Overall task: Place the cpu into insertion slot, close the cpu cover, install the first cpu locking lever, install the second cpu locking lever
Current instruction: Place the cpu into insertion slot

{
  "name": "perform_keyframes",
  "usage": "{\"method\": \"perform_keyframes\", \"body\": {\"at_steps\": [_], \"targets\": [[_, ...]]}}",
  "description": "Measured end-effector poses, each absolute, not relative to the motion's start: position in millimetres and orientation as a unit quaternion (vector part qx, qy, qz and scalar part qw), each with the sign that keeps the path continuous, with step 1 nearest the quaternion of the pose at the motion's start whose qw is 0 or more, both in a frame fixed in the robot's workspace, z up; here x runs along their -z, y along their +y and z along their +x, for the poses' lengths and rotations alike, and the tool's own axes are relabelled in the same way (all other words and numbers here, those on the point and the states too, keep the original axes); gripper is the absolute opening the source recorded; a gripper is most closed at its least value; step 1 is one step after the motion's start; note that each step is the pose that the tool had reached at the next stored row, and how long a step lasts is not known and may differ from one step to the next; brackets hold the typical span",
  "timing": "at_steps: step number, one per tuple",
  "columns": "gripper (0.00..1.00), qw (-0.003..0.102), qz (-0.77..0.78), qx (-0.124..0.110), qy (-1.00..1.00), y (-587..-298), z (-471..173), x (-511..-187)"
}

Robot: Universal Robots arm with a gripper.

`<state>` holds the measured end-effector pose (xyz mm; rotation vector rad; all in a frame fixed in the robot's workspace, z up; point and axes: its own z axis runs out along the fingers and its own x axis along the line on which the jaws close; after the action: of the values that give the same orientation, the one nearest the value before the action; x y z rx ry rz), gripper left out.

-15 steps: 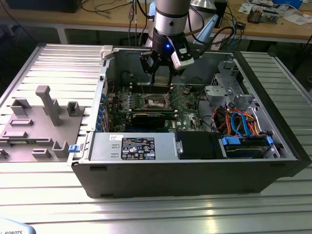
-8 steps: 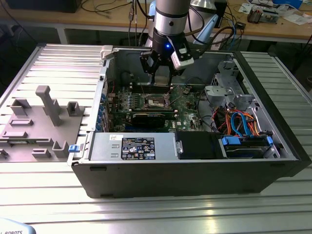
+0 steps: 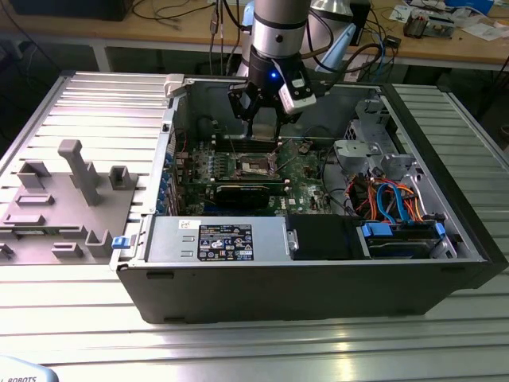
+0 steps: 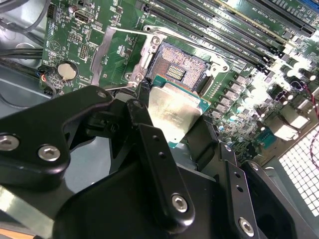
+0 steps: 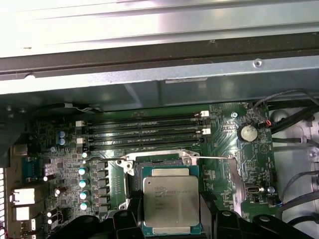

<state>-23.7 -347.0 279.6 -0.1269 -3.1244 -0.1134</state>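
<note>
Counter (image 3: 79, 342): ribbed aluminium slats, matte silver. On it lay a black sheet-metal case (image 3: 278, 294), open on top, boxy, with a dull grey painted interior. The arm (image 3: 278, 24) was a smooth silver-grey tube reaching down into the case. On the exterior view's left, beside the case, sat a grey moulded fixture (image 3: 64, 199), matte with blocky uprights. A bare-metal supply box (image 3: 215, 239) sat along the case's near wall.

The board (image 5: 224, 144) was glossy green laminate, densely populated. Long black slots (image 5: 144, 132) ran in parallel rows across it. A thin steel wire lever (image 5: 214, 158) stood raised beside the socket. A round shiny coin cell (image 5: 246, 132) sat further out on the board.

The slot (image 4: 174, 67) was a square dark recess with a fine grid of contacts, edged in bright stamped metal. It was uncovered and unfilled.

The cpu (image 5: 170, 201) was a flat square with a brushed silver lid and faint print, on a green substrate rim.

The jaws were black matte bars with screw heads, clamped on two opposite edges of the cpu. In the second wrist view the cpu (image 4: 174, 112) was held clear of the board, its far edge just over the slot's near edge, not seated. In the first wrist view it overlapped most of the slot (image 5: 159, 163), leaving a dark strip showing beyond it.
</note>
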Motion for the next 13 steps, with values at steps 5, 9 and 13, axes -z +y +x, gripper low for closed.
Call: {"method": "perform_keyframes", "body": {"at_steps": [5, 9, 13], "targets": [[0.54, 0.006, -0.042, 0.036, -0.998, -347.0, -23.7, -279.5], [0.54, 0.006, -0.043, 0.036, -0.998, -347.0, -23.7, -279.4], [0.54, 0.006, -0.045, 0.036, -0.998, -347.0, -23.7, -279.4]]}}
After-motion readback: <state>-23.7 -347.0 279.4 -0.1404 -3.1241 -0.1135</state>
